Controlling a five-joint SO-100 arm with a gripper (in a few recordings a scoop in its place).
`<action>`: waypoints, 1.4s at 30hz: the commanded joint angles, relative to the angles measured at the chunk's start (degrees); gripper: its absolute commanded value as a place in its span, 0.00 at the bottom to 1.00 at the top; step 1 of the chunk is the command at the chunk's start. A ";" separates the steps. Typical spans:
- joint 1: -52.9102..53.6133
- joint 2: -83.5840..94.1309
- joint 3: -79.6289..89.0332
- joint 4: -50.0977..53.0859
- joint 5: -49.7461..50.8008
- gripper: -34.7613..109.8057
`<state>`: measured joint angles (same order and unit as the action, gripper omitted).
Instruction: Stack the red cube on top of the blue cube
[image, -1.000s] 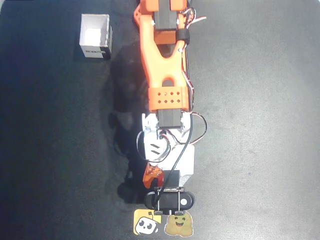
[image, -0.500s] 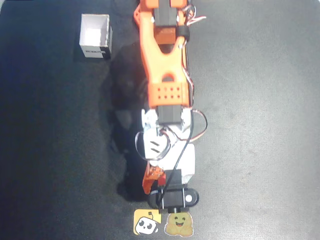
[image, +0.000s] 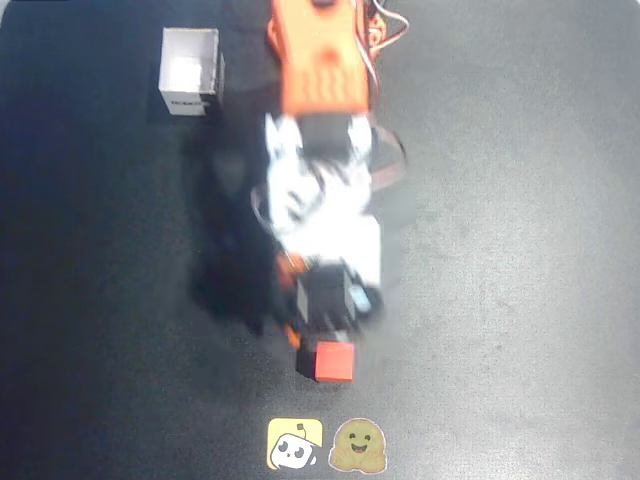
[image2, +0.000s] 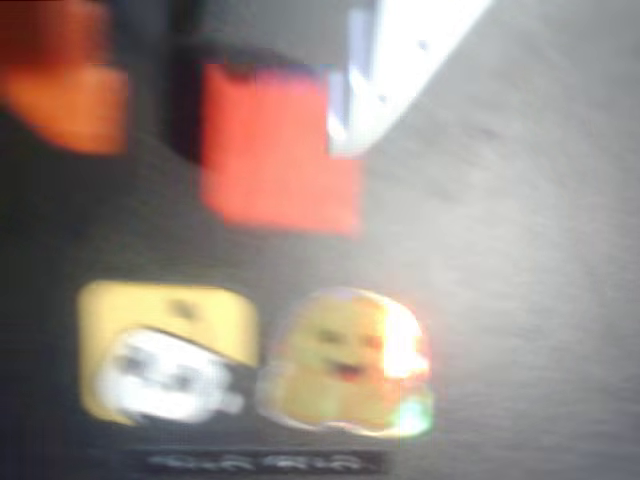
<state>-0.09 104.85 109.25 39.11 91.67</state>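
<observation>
Overhead view: arm (image: 320, 70) is motion-blurred, reaching down the frame from the top edge, gripper (image: 322, 345) sitting over the lower middle of the black table (image: 520, 250). The red cube (image: 334, 361) is right at the gripper tip, above the two stickers: yellow sticker (image: 294, 444) and tan smiley sticker (image: 359, 445), side by side at the bottom edge. Wrist view (heavily blurred) shows the red cube (image2: 275, 145) with the white finger (image2: 400, 70) over its right side and the orange finger (image2: 65, 85) off to its left with a dark gap between. So the jaws stand part open above the cube; they don't clamp it; can't tell whether the cube rests directly on the table. White open box (image: 190, 72) stands at upper left, well apart from the arm.
</observation>
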 joint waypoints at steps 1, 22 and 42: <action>1.85 15.03 17.05 -8.53 -1.67 0.24; 5.80 78.31 59.94 9.32 0.00 0.24; 6.42 78.22 60.03 38.14 -1.49 0.24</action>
<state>5.89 182.72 169.45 77.08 90.53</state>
